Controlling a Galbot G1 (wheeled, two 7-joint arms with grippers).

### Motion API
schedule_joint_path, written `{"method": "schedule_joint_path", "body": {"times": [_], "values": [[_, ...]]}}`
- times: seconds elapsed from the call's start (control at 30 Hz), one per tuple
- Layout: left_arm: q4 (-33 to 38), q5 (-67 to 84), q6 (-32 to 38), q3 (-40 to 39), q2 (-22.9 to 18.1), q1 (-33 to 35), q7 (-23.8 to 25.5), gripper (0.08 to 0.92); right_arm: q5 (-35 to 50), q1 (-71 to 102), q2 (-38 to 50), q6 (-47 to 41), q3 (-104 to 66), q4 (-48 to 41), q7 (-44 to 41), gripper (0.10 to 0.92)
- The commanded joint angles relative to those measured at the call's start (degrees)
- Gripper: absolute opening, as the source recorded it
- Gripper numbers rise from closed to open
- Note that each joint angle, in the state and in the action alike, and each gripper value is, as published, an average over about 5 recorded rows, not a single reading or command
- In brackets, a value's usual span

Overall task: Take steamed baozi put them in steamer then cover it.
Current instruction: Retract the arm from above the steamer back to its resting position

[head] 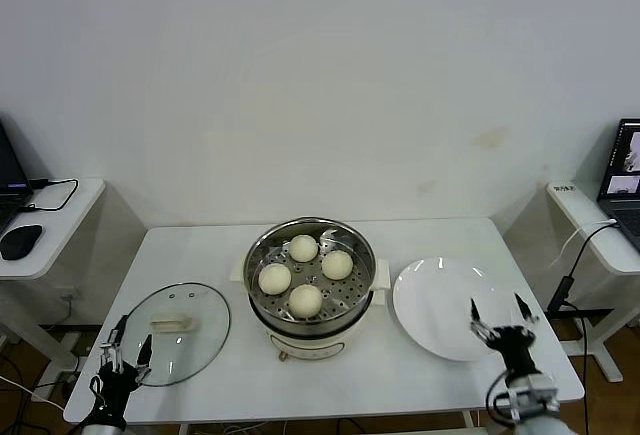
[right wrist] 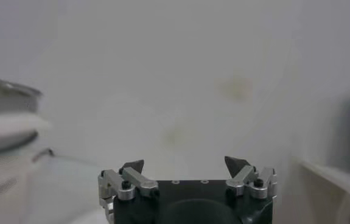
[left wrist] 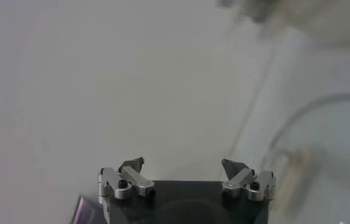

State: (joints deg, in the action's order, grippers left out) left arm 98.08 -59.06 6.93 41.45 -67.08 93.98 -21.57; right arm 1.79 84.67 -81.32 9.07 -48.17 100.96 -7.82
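Observation:
Several cream-white baozi (head: 305, 300) lie in the shiny steamer (head: 263, 313), which sits on its cream pot base at the table's middle. The round glass lid (head: 205, 327) with a cream handle lies flat on the table left of the steamer. My left gripper (head: 130, 348) is open and empty at the front left corner, just beside the lid's near edge; it also shows in the left wrist view (left wrist: 184, 164). My right gripper (head: 497, 307) is open and empty over the near right edge of the white plate (head: 435, 300); it also shows in the right wrist view (right wrist: 184, 163).
The white table (head: 200, 245) stands against a plain wall. A side desk with a mouse (head: 20, 241) and cables is at the far left. Another desk with a laptop (head: 622, 180) is at the far right.

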Motion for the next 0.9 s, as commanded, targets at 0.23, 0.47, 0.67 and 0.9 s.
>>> {"method": "schedule_joint_path", "body": {"times": [0.23, 0.47, 0.67, 0.9], "values": [[-12.54, -18.51, 0.73, -3.5, 1.88, -10.89, 0.14, 0.823, -3.44, 6.96, -5.53, 3.67, -8.11, -0.35, 1.64, 0.823], [-17.04, -17.82, 0.65, -5.53, 2.77, -16.42, 0.83, 0.823, -3.12, 7.35, -6.25, 3.44, -7.96, 0.48, 1.52, 0.823], [-21.47, -16.8, 0.78, -7.26, 3.73, -20.75, 1.32, 0.823, -3.71, 7.81, -6.48, 3.65, -8.14, 0.81, 1.47, 0.823], [-25.18, -16.05, 0.95, -8.58, 4.09, -24.42, 1.86, 0.823, -4.07, 8.18, -6.75, 4.04, -8.36, 0.78, 1.46, 0.823]]}}
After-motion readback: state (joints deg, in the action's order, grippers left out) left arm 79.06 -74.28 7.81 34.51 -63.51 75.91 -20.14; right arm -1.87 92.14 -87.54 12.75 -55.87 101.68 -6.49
